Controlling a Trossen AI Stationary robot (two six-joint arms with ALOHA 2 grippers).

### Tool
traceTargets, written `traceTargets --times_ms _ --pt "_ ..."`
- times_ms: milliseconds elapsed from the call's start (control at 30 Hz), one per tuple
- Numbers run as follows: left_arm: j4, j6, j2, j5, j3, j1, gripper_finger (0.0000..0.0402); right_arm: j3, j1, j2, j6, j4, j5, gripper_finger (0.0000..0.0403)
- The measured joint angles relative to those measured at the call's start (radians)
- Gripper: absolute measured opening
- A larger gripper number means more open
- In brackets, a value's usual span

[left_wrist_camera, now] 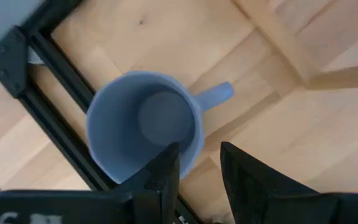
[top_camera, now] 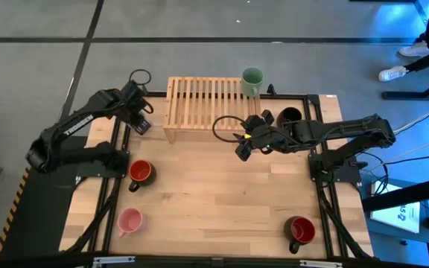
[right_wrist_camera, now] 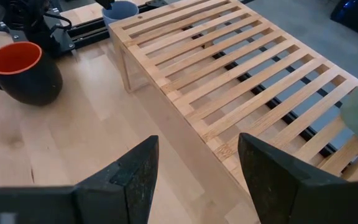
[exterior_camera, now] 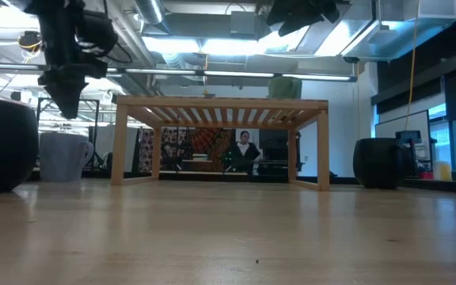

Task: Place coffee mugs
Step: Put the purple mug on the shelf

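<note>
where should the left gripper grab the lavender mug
By the rim wall, coming straight down. The lavender mug stands upright, mouth open, under the left gripper, whose open fingers are still above the rim.

You have a slatted wooden rack [top_camera: 203, 104] on the table [top_camera: 222, 193]; behind it, seemingly seated, a person [exterior_camera: 244, 150]

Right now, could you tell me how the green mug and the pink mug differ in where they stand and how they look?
The green mug stands on the slatted wooden rack, at its far right corner; the pink mug stands on the bare table, near the front left. The green mug is pale green, the pink mug pink inside and out. Both are upright, and neither gripper touches them.
</note>
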Motion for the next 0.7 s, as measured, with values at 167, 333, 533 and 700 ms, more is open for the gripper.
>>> traceTargets --times_ms 167,333,533,700 --pt "0.006 0.009 0.051 0.004 -0.034 0.008 0.0113 0.0 0.0 0.0 0.0 0.0 0.0 0.0207" --pt "0.089 0.002 0.062 -0.007 -0.106 0.008 0.0113 0.0 0.0 0.0 0.0 0.0 0.008 0.0207" --pt "0.123 0.002 0.07 -0.007 -0.122 0.008 0.0113 0.0 0.0 0.0 0.0 0.0 0.008 0.0207" --pt "0.13 0.016 0.097 -0.002 -0.122 0.008 0.0111 0.0 0.0 0.0 0.0 0.001 0.018 0.0207"
